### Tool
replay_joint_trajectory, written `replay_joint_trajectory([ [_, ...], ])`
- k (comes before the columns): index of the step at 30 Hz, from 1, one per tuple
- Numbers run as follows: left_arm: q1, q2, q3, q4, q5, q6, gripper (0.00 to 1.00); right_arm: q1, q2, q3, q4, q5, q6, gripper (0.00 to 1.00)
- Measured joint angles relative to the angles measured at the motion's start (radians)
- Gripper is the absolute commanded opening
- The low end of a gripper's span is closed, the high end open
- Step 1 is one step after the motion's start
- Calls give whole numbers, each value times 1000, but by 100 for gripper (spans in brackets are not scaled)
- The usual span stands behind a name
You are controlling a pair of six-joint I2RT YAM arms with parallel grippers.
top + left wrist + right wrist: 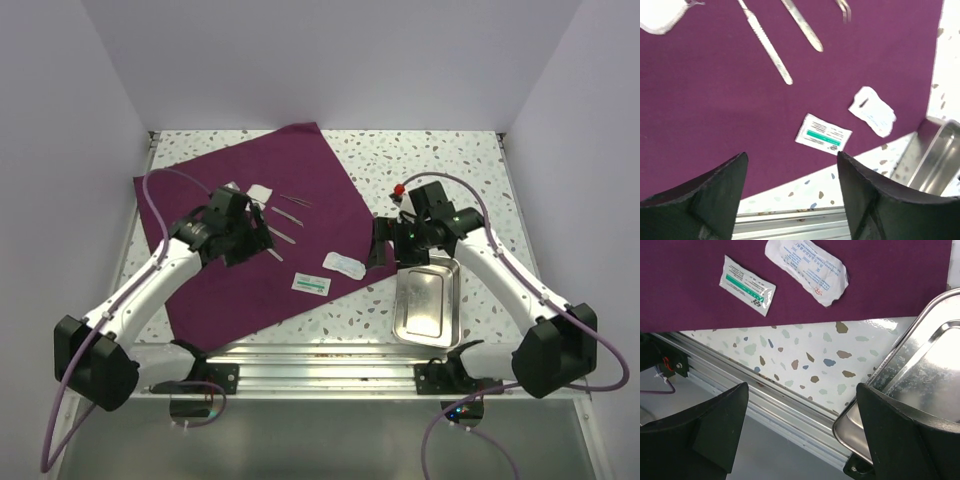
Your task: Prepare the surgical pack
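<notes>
Overhead, holds left end effector wide, empty, above purple cloth spread on worktop, instruments and packets lying there; holds right end effector wide, empty, by steel tray just beside cloth.

Robotics lab bench cell: plain white walls left, right and far, speckled tabletop, near aluminium rail carrying left arm and right arm
</notes>
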State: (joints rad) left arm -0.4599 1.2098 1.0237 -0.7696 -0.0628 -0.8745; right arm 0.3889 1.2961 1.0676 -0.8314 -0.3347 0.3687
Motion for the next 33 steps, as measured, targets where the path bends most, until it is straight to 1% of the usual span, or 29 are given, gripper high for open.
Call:
replay_joint_trajectory([
  [1, 19, 16, 4, 2, 8, 0, 66, 2, 3, 7, 0, 0, -9, 91],
  [3, 70, 55, 3, 5, 37, 0, 56, 3, 22, 20, -14, 0, -26, 90],
  [4, 98, 80, 2, 9, 50, -3, 47, 3, 34, 26, -20, 0, -32, 89],
  [6, 148, 136, 1, 20, 62, -13, 38, 3, 71, 39, -24, -1, -41, 89],
  [7, 161, 161, 3, 20, 60, -20, 36, 3, 86, 41, -24, -3, -44, 88],
  [11, 168, 301, 49, 17, 54, -60, 34, 4, 115, 45, -30, -16, -50, 88],
  [15, 155, 443, 146, 4, 24, -109, 34, 4, 118, 48, -30, -23, -54, 89],
  [20, 130, 561, 241, -14, -20, -158, 34, 6, 117, 47, -27, -23, -55, 89],
  [23, 116, 610, 285, -37, -43, -175, 36, 6, 114, 36, -23, -23, -55, 89],
  [28, 108, 678, 359, -86, -84, -192, 43, 6, 104, 19, -25, -23, -56, 90],
  [33, 108, 705, 378, -105, -100, -199, 43, 6, 101, 19, -23, -22, -58, 90],
])
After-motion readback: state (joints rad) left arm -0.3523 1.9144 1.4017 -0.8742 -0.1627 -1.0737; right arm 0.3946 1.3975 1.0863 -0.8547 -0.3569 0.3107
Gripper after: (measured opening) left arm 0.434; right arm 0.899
